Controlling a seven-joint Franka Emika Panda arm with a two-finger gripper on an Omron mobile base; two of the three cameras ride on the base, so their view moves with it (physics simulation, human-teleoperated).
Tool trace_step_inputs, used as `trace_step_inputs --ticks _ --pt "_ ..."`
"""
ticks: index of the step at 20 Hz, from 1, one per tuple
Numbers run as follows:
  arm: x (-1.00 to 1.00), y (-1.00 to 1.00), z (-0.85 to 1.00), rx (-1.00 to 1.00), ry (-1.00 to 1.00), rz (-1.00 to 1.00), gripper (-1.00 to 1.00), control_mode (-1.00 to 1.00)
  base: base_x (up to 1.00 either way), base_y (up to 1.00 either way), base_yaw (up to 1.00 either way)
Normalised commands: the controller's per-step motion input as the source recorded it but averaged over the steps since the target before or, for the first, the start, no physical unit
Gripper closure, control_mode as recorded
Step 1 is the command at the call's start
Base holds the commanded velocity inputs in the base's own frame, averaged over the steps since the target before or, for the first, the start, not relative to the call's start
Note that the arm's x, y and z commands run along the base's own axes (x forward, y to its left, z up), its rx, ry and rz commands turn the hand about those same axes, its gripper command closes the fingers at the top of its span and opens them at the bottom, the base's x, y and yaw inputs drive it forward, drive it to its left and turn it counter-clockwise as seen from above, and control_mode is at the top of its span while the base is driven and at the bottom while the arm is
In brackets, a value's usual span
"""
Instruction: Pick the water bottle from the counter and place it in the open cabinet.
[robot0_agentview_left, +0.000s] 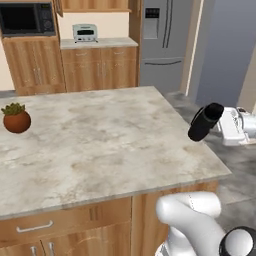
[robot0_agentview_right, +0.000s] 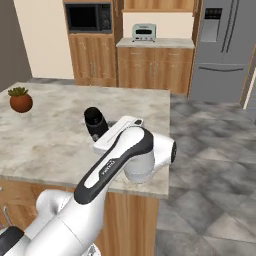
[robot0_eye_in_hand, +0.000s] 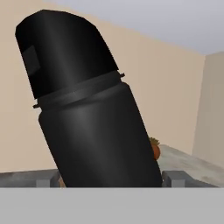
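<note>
Right up against the hand camera I've got the water bottle (robot0_eye_in_hand: 89, 118), matte black, leaning with its cap toward the upper left, and the tool's two grey fingertips (robot0_eye_in_hand: 47, 178) sit on either side of its base, clamped on it at a wide spread. From the left base camera I see the tool (robot0_agentview_left: 220, 125) holding the water bottle (robot0_agentview_left: 205, 122) tilted in the air, above the bench near its right edge, with grey floor tiles (robot0_agentview_left: 240, 160) behind it. From the right base camera the water bottle (robot0_agentview_right: 95, 123) pokes out past my white forearm (robot0_agentview_right: 120, 160), cap end toward me, above the marbled bench top (robot0_agentview_right: 60, 135). Further out, a small potted plant (robot0_agentview_left: 16, 118) sits near the bench's left edge. Beyond that, against the far wall, I have a toaster oven (robot0_agentview_left: 85, 33) on a smaller counter, a microwave (robot0_agentview_left: 26, 19) built into the wood cupboards, and a steel fridge (robot0_agentview_left: 164, 40).
</note>
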Motion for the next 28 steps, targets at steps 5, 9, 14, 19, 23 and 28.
trace_step_inputs --ticks 5,9,14,19,23,28 --pt "0.00 0.00 0.00 0.00 0.00 0.00 1.00 1.00 -0.07 -0.76 -0.15" --pt "0.00 0.00 0.00 0.00 0.00 0.00 1.00 1.00 0.06 -0.97 -0.03" --pt "0.00 0.00 0.00 0.00 0.00 0.00 1.00 1.00 0.21 -0.75 0.00" --pt "0.00 0.00 0.00 0.00 0.00 0.00 1.00 1.00 0.40 -0.60 0.02" --pt "0.00 0.00 0.00 0.00 0.00 0.00 1.00 1.00 0.66 -0.46 0.13" --pt "0.00 0.00 0.00 0.00 0.00 0.00 1.00 1.00 0.76 -0.59 0.21"
